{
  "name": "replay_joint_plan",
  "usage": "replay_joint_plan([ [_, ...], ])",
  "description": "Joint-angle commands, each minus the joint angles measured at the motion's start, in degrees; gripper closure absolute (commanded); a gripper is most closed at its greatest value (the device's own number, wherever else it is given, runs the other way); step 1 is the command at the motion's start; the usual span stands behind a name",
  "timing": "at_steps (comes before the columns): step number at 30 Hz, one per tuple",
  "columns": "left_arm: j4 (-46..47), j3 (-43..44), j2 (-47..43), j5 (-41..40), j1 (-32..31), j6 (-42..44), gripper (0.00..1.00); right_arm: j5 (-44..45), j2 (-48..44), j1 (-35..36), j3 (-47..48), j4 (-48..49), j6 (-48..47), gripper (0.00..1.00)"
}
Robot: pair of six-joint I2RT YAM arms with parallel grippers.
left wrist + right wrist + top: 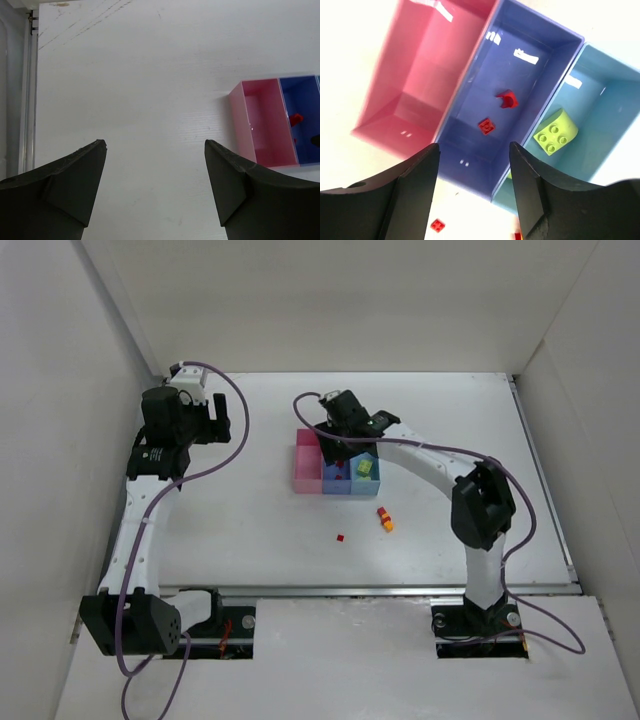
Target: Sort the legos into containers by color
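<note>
Red bricks (485, 126) sit in the blue bin (530, 75) beneath the right gripper (474, 145), jaws apart and empty, while a loose red brick (340, 538) lies on the arm-bases' side of that bin, closer to this arm.

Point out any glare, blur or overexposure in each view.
Right wrist: bright glints on the pink bin and dark blue bin walls, table washed out white. Left wrist: the left end effector nearly black, detail lost. Top: even light, soft shadows.
</note>
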Motion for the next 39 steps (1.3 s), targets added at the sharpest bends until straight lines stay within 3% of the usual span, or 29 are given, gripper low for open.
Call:
replay_joint_plan([
  [1,1.63,0.83,-0.29,1.0,0.38,-1.06,0.23,-1.34,-6.93,1.27,0.25,-0.28,-1.18,0.36],
  [5,1.63,0.83,-1.52,1.0,0.38,-1.06,0.23,3.76,-13.7,5.31,-7.11,-3.72,3.82,0.36],
  [10,1.63,-0.83,-2.05,1.0,0.38,-0.53,0.23,-7.56,-20.13,6.9,-22.94,0.42,1.72,0.32],
  [14,1.63,-1.36,-2.58,2.14,0.38,-0.53,0.23,-5.03,-16.52,6.9,-22.96,-6.0,10.4,0.32],
  [23,2.15,-1.36,-3.72,2.15,0.38,-0.53,0.21,-2.92,-20.83,7.43,-33.76,5.67,40.27,0.34],
  [27,2.15,-1.89,-4.78,2.76,0.38,-1.06,0.21,-0.46,-18.91,9.44,-34.22,8.15,45.31,0.36],
  [30,2.15,-2.42,-4.78,3.38,0.38,-1.58,0.2,3.49,-16.19,11.82,-31.4,4.55,48.2,0.37],
  [39,3.21,-2.42,-4.78,5.31,0.38,-2.12,0.2,3.68,-14.42,12.62,-34.3,4.81,50.68,0.4],
])
